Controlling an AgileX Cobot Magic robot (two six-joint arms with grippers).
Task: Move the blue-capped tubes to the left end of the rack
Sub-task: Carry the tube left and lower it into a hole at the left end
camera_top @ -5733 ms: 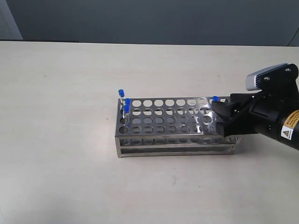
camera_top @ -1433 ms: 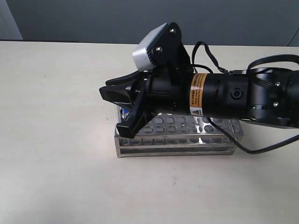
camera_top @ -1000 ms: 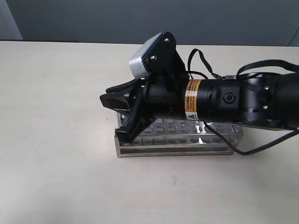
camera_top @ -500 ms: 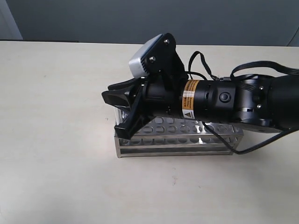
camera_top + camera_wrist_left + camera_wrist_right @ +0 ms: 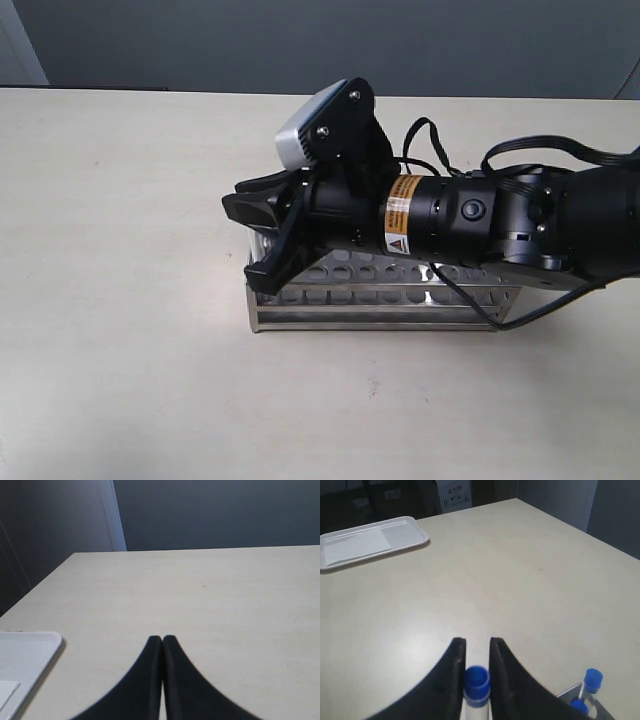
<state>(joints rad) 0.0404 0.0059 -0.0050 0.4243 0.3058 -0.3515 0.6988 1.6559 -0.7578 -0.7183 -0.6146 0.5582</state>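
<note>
I see my right arm [image 5: 520, 225] as a thick glossy black cylinder wrapped by an orange-and-white warning label [image 5: 398, 228]. Its silver-grey camera housing [image 5: 312, 128] shows two small screws [image 5: 352, 95], and thin black cables [image 5: 428, 121] loop off behind it. The right gripper [image 5: 242, 242] and left gripper [image 5: 162, 638] both have matte black fingers tapering to narrow curved tips.

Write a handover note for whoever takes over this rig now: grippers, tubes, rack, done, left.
Right gripper: shut on a blue-capped tube, over the left end of the rack.
Left gripper: shut, empty, above bare table.
Done: two other blue caps show at that rack end; the arm hides any more.
Left: seat the held tube in a left-end hole, release, withdraw. Whether it is already in a hole cannot be told.
</note>
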